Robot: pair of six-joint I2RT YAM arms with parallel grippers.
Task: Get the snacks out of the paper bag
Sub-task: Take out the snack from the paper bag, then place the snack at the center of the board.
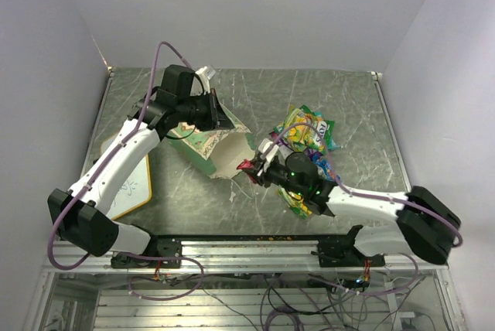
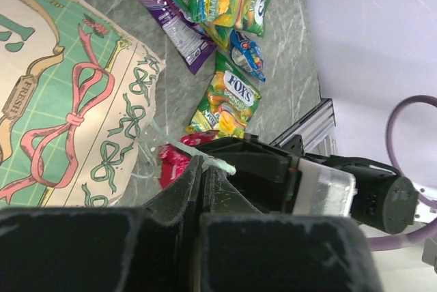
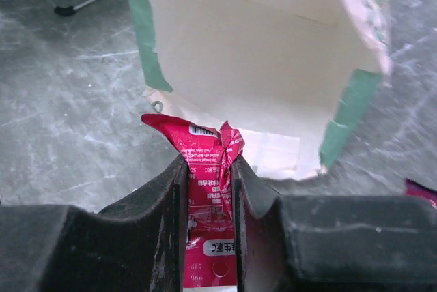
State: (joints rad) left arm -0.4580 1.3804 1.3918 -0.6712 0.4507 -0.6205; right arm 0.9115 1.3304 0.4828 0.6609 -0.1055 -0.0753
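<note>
Where right gripper (image 3: 208,169) clamps, red packet (image 3: 194,135) half-hidden

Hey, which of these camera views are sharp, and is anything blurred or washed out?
Top external: evenly lit, no hard shadows. Left wrist: its own end effector is a dark out-of-focus mass; the Fox's packet reads crisply. Right wrist: fingers soft, red packet sharp, paper bag interior bright.
</note>
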